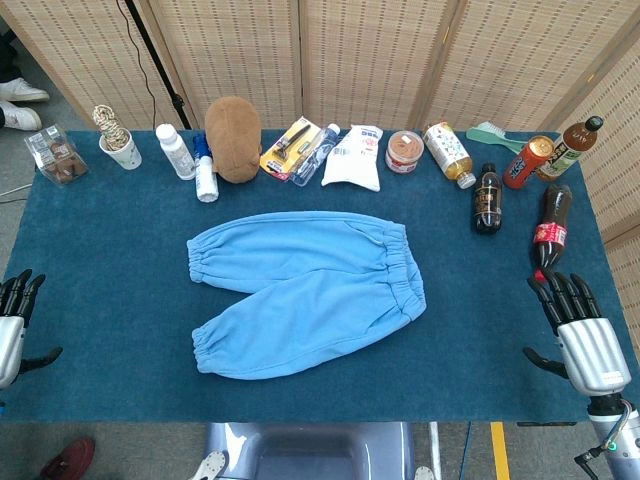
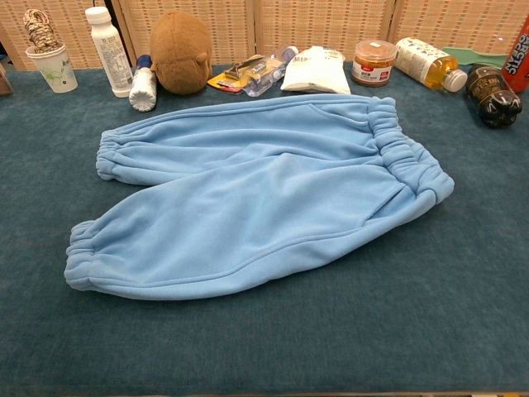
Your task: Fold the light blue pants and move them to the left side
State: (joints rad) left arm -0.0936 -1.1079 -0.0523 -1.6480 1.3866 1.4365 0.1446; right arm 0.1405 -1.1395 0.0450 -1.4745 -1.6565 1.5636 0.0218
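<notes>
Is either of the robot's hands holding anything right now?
No. The left hand and right hand are both empty, fingers spread, at the table's edges. The light blue pants lie flat and untouched in the middle.

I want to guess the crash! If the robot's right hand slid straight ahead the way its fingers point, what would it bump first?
Probably the cola bottle. The right hand is open, and the bottle lies just beyond its fingertips, though depth is hard to judge.
</notes>
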